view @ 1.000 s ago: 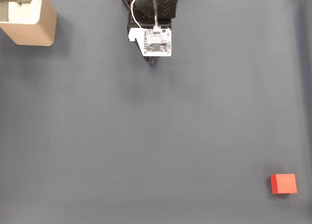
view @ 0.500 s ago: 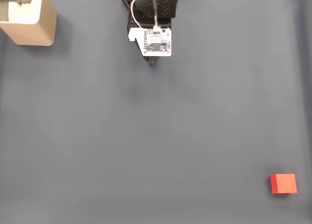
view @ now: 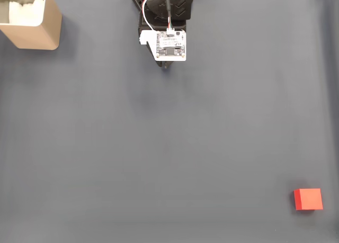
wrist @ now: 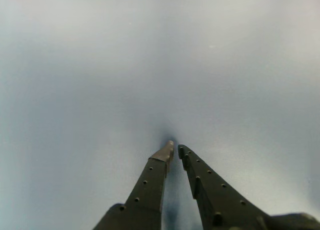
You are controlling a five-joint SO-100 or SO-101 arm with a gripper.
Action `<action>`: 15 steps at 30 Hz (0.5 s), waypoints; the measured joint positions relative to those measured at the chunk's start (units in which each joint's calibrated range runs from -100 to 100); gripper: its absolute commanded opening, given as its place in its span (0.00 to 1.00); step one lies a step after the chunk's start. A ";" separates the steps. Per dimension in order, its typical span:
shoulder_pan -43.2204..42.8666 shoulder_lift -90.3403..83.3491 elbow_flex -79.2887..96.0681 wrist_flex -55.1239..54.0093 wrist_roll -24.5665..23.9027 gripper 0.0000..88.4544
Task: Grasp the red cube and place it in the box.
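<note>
No legible text, labels or numbers were found. The small white circuit board (view: 169, 45) on top of the arm in the fixed view carried faint dark markings, too small to read. The wrist view offered no lettering at all.

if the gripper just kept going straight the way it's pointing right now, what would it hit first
Most likely the bare grey mat. In the wrist view the gripper points at plain surface. Neither the cube nor the box appears ahead of it, though depth is hard to judge.
</note>
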 measured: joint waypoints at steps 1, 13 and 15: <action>0.00 0.00 0.00 0.00 0.00 0.00; 1.56 1.56 0.00 -7.48 -0.15 0.00; 1.78 2.52 0.00 -10.82 0.05 0.00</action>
